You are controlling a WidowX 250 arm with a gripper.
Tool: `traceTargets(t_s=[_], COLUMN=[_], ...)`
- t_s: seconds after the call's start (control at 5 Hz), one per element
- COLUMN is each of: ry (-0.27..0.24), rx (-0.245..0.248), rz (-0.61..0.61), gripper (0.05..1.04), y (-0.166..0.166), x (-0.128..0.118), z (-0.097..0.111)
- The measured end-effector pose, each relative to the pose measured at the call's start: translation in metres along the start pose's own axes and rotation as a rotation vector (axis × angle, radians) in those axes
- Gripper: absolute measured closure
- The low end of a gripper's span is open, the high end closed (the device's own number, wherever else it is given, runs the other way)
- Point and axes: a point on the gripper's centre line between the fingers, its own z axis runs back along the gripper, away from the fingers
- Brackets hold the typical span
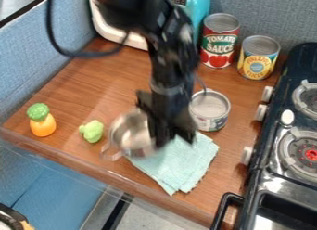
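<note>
Claw: black, two-fingered [170, 135], pointing down at the right side of the pot and overlapping its rim; it is motion-blurred and clenched on the metal.
Arm: black, coming in from the top edge and hanging over the middle of the desk.
Pot: small, shiny, silver-coloured metal [130, 135], just left of the claw, its mouth facing up and its handle towards the lower left; blurred too. Whether it rests on the desk or is lifted a little, I cannot tell.
Cloth: folded, pale mint-green fabric [182, 166], below and to the right of the pot, partly behind the claw.
Nearest can: short, silvery metal cylinder with a pale label [209, 114], upright just right of the claw.
Back cans: a tall red-and-white labelled tin [219, 41] and, to its right, a shorter yellow-and-blue labelled tin [258, 57], both upright.
Toys: a lumpy light-green piece [91, 131] near the pot's left side; farther left, an orange piece with a dark-green top [42, 125].
Appliance: turquoise and white [108, 25], at the back behind the arm.
Desk: brown wood-grain surface [93, 92].
Stove: black, with metal burners and pale knobs [282, 185], along the right.
</note>
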Motion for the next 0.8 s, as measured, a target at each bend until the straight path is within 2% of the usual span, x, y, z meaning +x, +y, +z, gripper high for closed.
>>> traceTargets(t_s=[0.2, 0.4, 0.8], ry=[-0.066, -0.065, 0.065], rx=[0.007, 0.012, 0.056], rz=[0.066, 0.142, 0.231], gripper=[1.020, 1.020, 1.020], y=[0.039, 0.084, 0.141], x=[0.027, 0.052, 0.075], z=[0.026, 0.022, -0.036])
